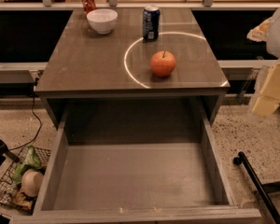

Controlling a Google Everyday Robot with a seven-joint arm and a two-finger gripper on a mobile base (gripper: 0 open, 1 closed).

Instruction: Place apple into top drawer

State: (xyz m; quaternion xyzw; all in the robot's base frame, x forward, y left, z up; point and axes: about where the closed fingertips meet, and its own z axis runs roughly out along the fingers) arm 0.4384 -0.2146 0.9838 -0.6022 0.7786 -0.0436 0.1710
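Apple (163,63) at rest on the tabletop (84,64), right of centre, beyond the top drawer (130,176), pulled open, nothing inside. Gripper (269,93) at the right edge, well apart; fully open. Pickup and placement yet to come.

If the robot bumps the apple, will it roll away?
Probably yes. The apple is round and sits free on the smooth tabletop, so a nudge would likely roll it. Its shiny skin may slip in a grip. The gripper is off at the right edge, away from it.
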